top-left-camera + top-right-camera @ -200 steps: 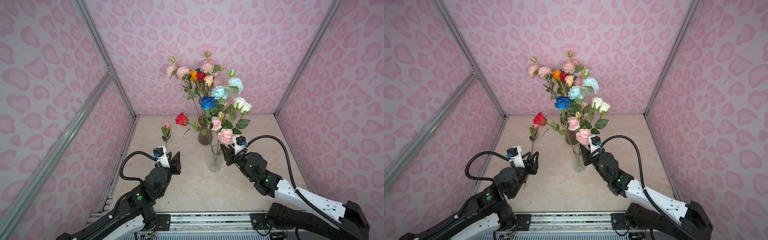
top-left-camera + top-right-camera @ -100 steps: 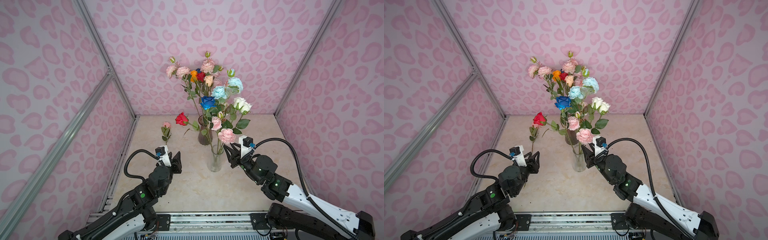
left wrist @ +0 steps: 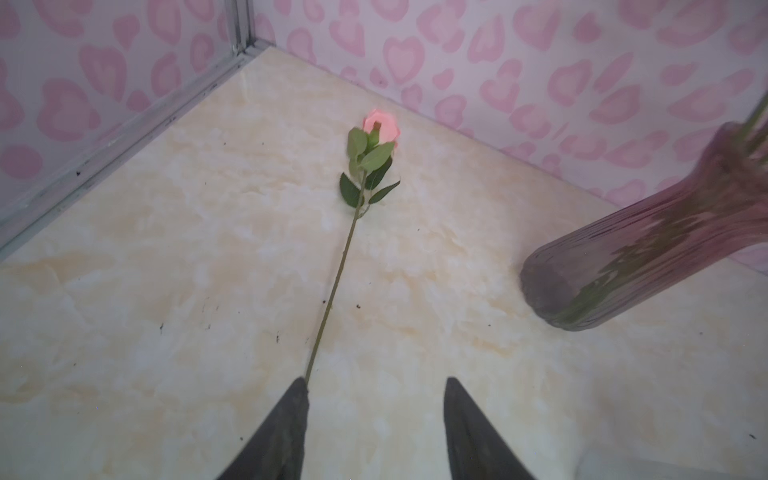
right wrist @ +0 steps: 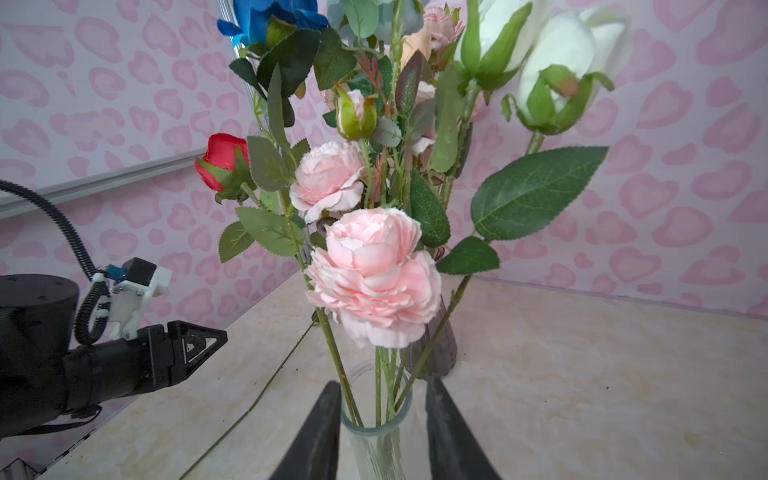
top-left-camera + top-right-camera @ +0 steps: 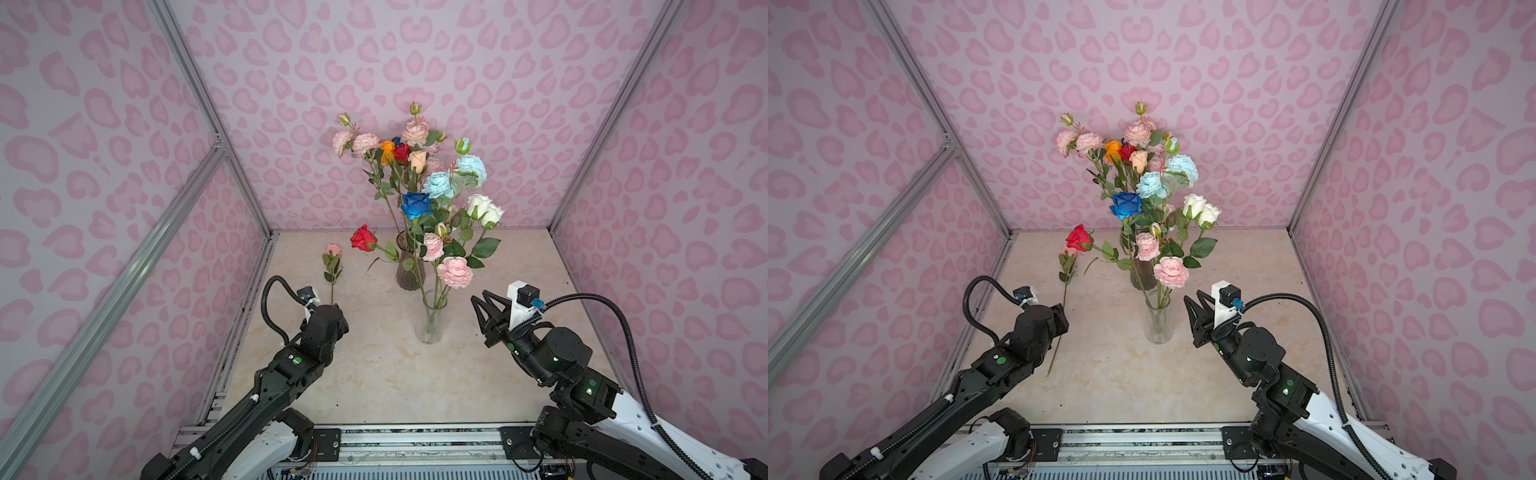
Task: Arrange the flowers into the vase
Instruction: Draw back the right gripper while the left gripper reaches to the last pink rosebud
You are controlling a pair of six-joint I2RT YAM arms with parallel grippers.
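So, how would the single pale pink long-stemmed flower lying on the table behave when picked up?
Probably light: the pale pink flower has a thin stem and small head. Gripped near its bare end, it would likely sag head-down, since head and leaves sit far out. So thin a stem might twist in the grip.

Pale pink walls [image 5: 415, 50] with darker pink blotches. Cream marbled bench [image 5: 374, 382]. Pink, red, orange, dark blue, light blue, white flowers [image 5: 432, 185], green-leaved. Smoky purple ribbed vase [image 3: 648, 253]; clear glass vase [image 5: 431, 326].
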